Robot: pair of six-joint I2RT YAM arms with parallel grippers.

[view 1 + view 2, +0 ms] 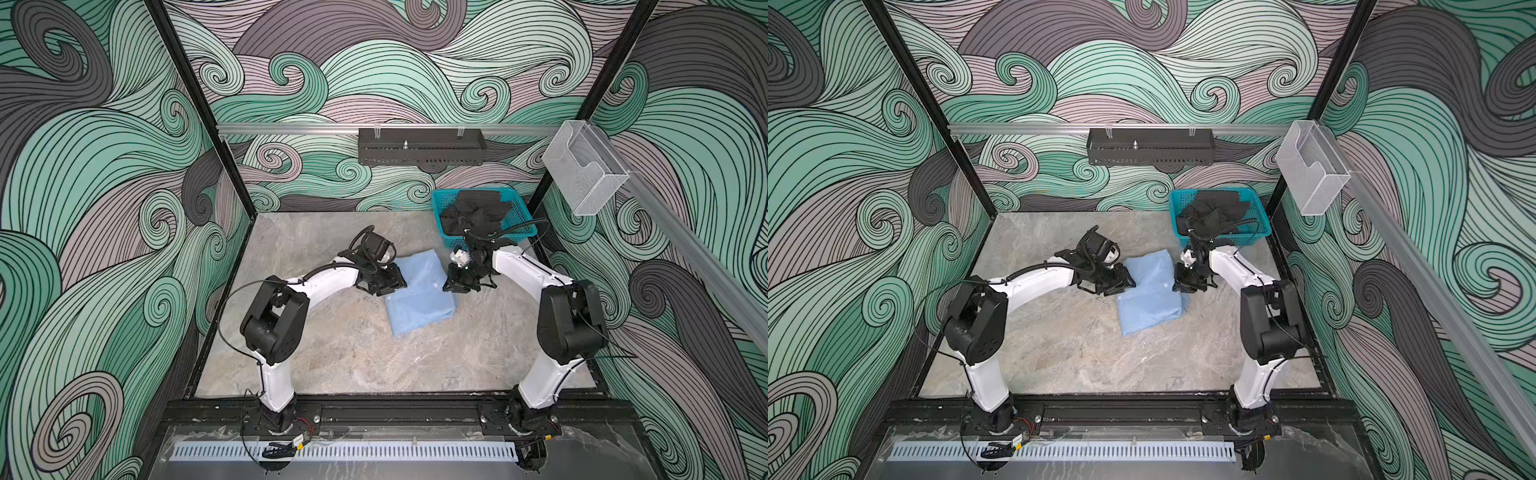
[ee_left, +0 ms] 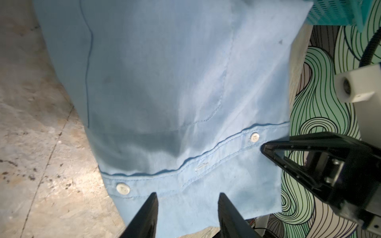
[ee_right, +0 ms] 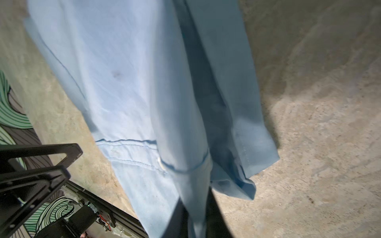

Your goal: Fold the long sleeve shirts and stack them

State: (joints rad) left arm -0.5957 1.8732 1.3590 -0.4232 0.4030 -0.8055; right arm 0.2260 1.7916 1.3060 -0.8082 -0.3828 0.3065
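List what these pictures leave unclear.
- Right gripper: right wrist view, blurred shirt cloth drapes between its jaws; grip unclear.
- Dark clothes in the basket: both top views, too small, partly behind the right arm's cable; kind unknown.
- Shirt's collar: no view shows it; folded layers likely cover it.

Two matching arms stand on black bases (image 1: 276, 419) bolted to a black rail (image 1: 395, 411) along the table's (image 1: 353, 353) 6 o'clock edge. The left arm (image 1: 274, 386) is toward 7 o'clock and the right arm (image 1: 544, 382) toward 5 o'clock. Each has glossy white link shells, bulky matte-black joint housings (image 1: 274, 320) and a thin black cable (image 1: 232, 299) looping along the outside. Red and black wires (image 1: 305, 424) show at the bases. A white camera block (image 1: 460, 257) sits at the right wrist. The left gripper (image 1: 401, 284) and right gripper (image 1: 448, 286) are black. Their fingers (image 2: 147, 216) are flat, tapering wedges — seen side-on they are open triangular frames dotted with small screws.
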